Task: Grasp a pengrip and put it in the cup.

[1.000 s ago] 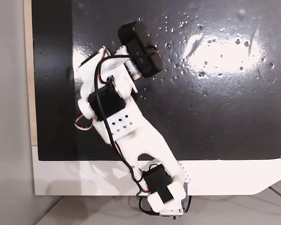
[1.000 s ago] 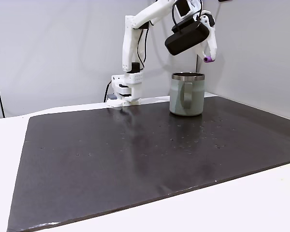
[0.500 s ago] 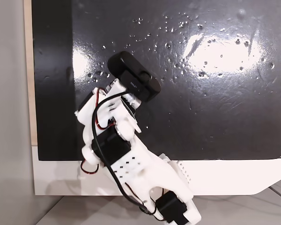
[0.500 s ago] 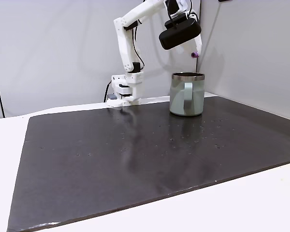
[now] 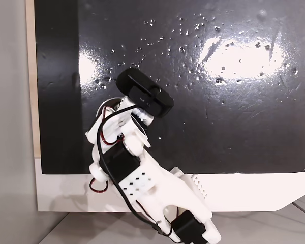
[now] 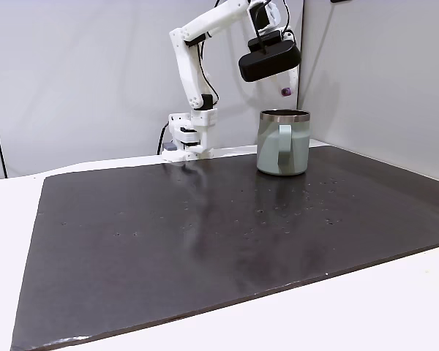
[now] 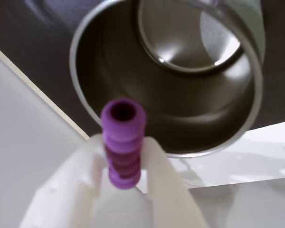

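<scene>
1 purple pengrip (image 7: 123,142) pinched tight in the gripper (image 7: 121,161), hanging right above 1 pale green cup (image 7: 247,66).

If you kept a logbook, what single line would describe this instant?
pincer: shut on pengrip | position: raised above the cup, near its rim | cup: upright on black mat, nothing visible inside | release: not yet

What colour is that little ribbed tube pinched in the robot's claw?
Purple: the small ribbed soft pengrip, clearest in the wrist view, held between the white gripper fingers.
</scene>
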Robot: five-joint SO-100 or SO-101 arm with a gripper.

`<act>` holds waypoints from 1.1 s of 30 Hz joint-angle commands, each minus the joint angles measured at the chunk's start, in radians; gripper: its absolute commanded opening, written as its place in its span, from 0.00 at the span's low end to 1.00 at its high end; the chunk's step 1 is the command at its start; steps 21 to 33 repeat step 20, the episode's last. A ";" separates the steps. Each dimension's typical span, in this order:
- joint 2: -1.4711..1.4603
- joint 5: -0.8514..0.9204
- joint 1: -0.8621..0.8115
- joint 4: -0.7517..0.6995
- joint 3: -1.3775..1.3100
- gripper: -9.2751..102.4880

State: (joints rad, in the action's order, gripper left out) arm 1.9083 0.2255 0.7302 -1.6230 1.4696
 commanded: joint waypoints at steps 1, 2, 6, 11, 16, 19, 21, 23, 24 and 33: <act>0.028 0.008 0.015 -0.005 -0.011 0.11; 0.029 0.008 0.015 -0.005 -0.011 0.15; 0.032 0.008 0.018 -0.006 -0.011 0.27; 0.034 0.023 0.028 -0.008 -0.011 0.31; 0.034 0.031 0.032 -0.008 -0.011 0.31; 0.034 0.032 0.032 -0.008 -0.012 0.31; 0.035 0.032 0.032 -0.008 -0.012 0.31; 0.035 0.032 0.032 -0.008 -0.012 0.31; 0.035 0.032 0.032 -0.008 -0.012 0.31; 0.035 0.032 0.032 -0.008 -0.012 0.31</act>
